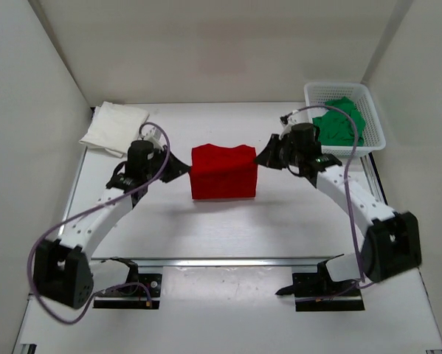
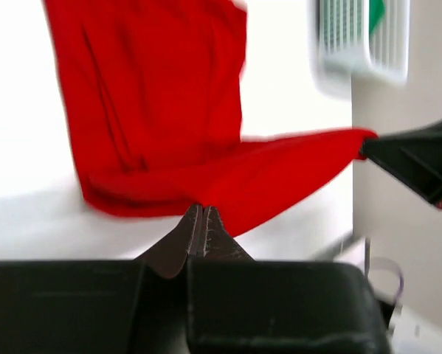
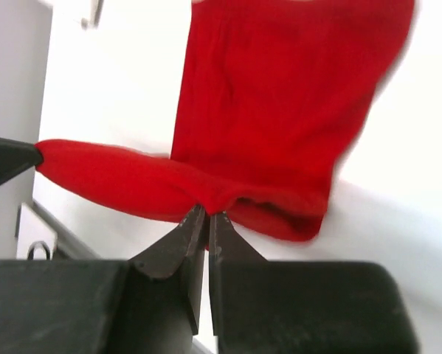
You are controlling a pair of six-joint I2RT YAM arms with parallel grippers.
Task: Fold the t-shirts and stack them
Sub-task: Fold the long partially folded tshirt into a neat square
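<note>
Mid-table, red shirt (image 1: 222, 173); far left, white shirt (image 1: 116, 127); far right, green shirt (image 1: 340, 125)

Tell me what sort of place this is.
Probably a robotics lab test cell: a white table boxed in by bare panels, two robot arms bolted at its near edge, and laundry props: red t-shirt, white t-shirt, green t-shirt in a basket.

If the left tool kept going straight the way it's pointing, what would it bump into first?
The red shirt: the left tool pinches its edge, so it would push into the cloth. Past that, probably the right tool holding the other edge, though depth is hard to judge.
</note>
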